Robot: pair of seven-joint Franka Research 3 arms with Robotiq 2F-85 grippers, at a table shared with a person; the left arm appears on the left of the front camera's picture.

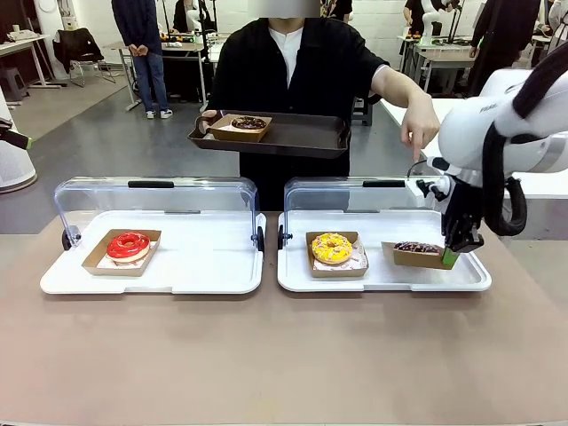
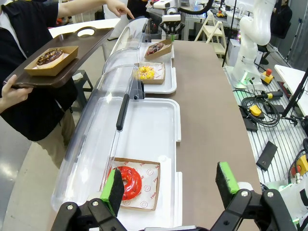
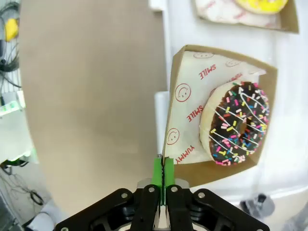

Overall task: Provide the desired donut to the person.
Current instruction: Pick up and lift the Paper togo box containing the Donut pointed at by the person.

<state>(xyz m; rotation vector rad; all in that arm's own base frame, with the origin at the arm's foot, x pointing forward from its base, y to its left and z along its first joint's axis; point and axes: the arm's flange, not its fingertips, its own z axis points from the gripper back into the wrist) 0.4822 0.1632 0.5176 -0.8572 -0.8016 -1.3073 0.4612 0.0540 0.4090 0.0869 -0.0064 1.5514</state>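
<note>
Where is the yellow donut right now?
In the front view, the yellow donut sits on the right white tray, just left of the chocolate sprinkled donut's box.

Grey polished floor [image 1: 106,142], white work table [image 1: 22,42] far back, black chair [image 1: 80,49], coiled cables [image 2: 262,103] alongside.

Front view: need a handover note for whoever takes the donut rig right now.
Right pincer: shut on the rim of the carton holding the sprinkled donut, in the right white tray.
Left pincer: open, empty, above the red donut.
Person's hand points down toward the sprinkled donut; the other hand holds a dark serving tray carrying one chocolate donut.
Done: carton gripped.
Left: carry it to the serving tray, release.
Yellow donut untouched.
</note>
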